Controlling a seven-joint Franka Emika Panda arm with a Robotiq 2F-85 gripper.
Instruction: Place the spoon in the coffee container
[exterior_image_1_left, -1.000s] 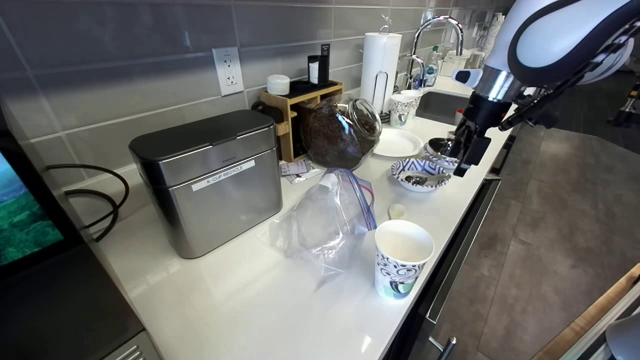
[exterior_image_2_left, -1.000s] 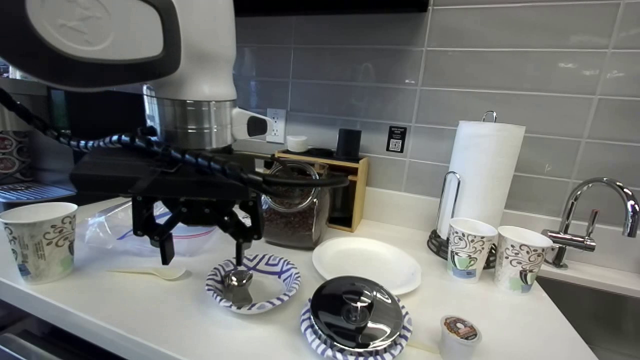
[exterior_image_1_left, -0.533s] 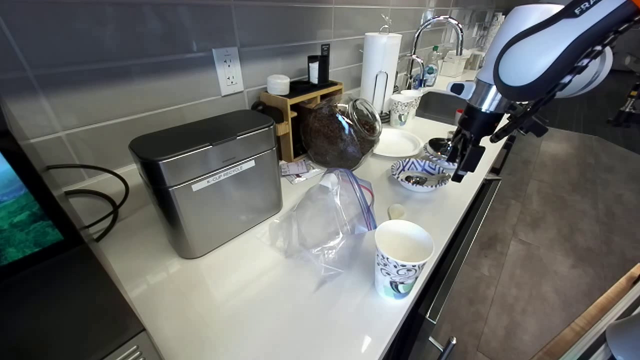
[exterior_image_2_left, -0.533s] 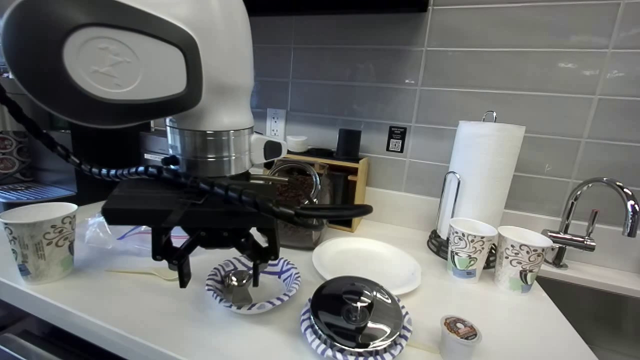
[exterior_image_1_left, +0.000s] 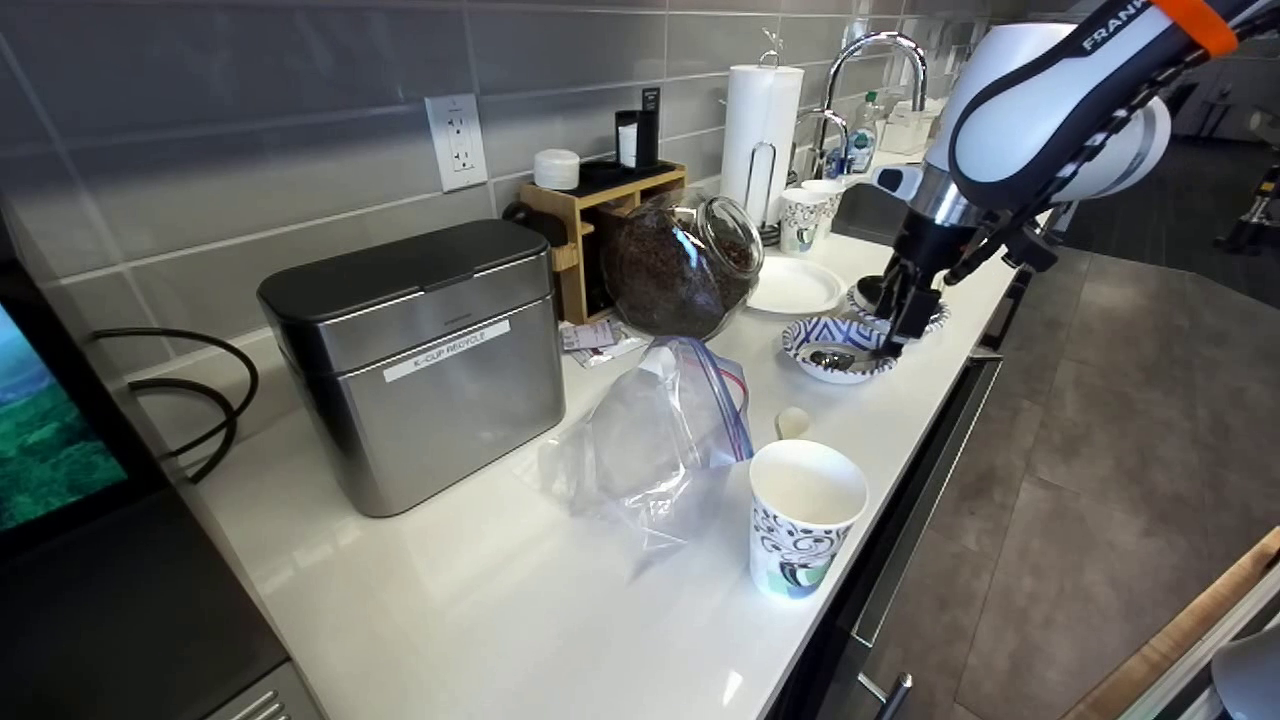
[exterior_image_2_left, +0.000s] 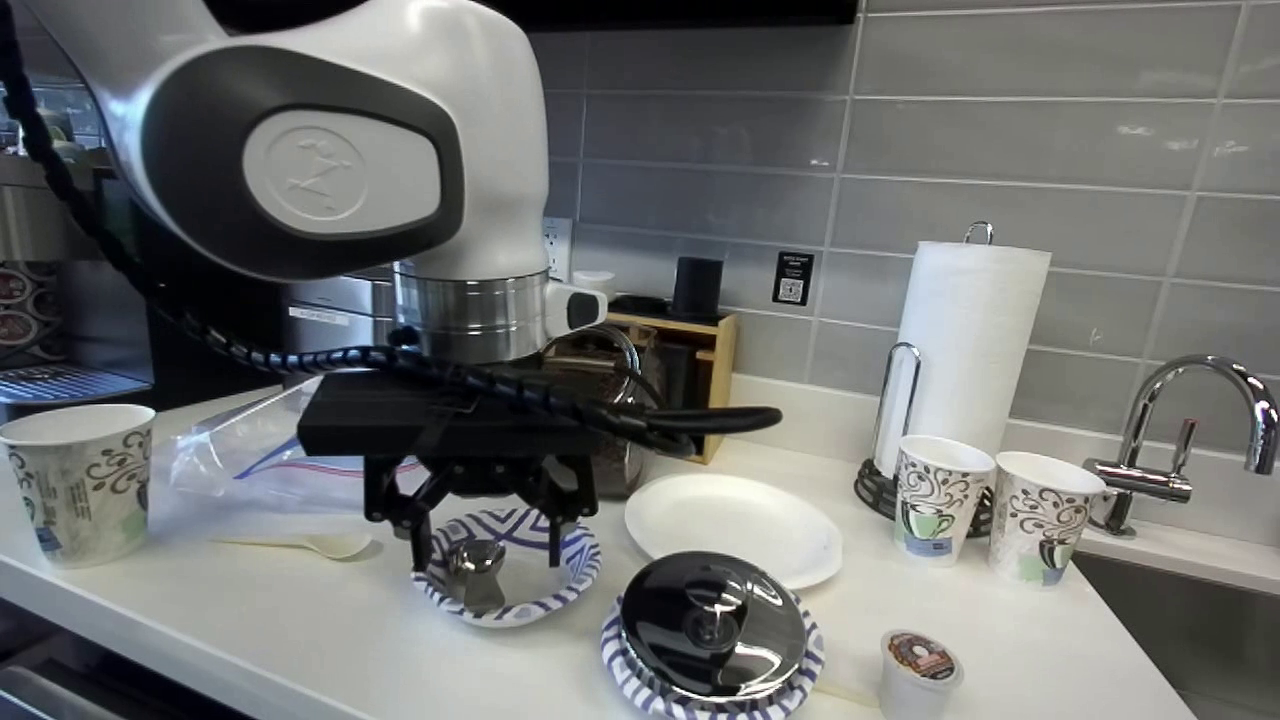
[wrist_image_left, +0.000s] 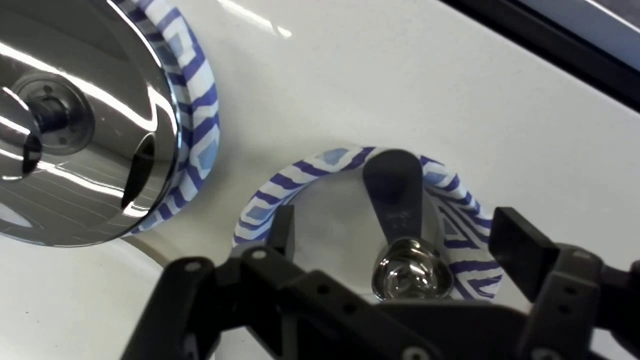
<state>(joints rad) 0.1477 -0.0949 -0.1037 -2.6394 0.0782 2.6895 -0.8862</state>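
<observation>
While the spoon (wrist_image_left: 404, 225) is cradled in a bowl (wrist_image_left: 334, 156), it is flanked, in the wrist view, by the gripper (wrist_image_left: 400, 232), whose jaws are spread wide, nothing gripped. A second bowl (wrist_image_left: 202, 110), topped by a lid (exterior_image_2_left: 712, 625), is set nearby; farther off, the coffee jar (exterior_image_1_left: 665, 270) is placed beside a wooden rack (exterior_image_2_left: 722, 380).
</observation>
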